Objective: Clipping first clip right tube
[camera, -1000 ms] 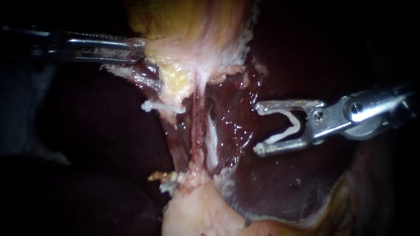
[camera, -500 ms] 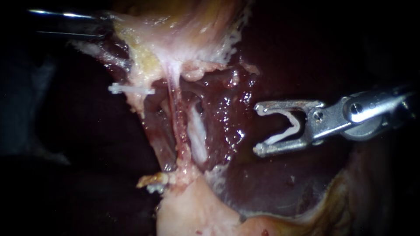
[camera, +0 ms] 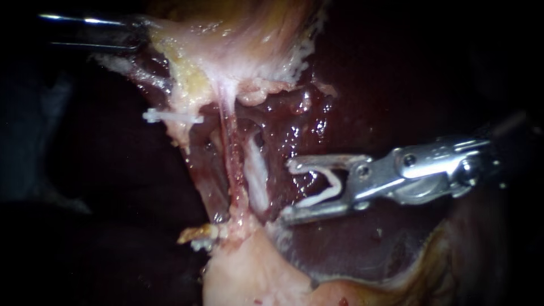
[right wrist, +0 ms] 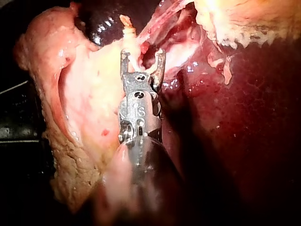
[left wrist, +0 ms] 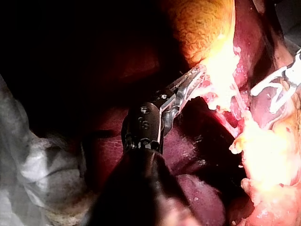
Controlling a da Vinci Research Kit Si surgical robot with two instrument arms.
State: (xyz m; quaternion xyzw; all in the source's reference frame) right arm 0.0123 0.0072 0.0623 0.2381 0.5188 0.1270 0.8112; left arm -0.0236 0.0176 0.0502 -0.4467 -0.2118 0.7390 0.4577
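Most of left instr. (camera: 131, 33) in dark

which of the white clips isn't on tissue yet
The loaded clip, gripped by the right instrument beside the pale tube. The upper clip and lower clip sit on tissue.

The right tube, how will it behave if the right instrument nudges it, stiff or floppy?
Probably soft and bendy: the right tube is a thin pale strand, unsupported along its length. Likely slippery, since the liver around it glistens wet. Possibly easy to tear, being so slender.
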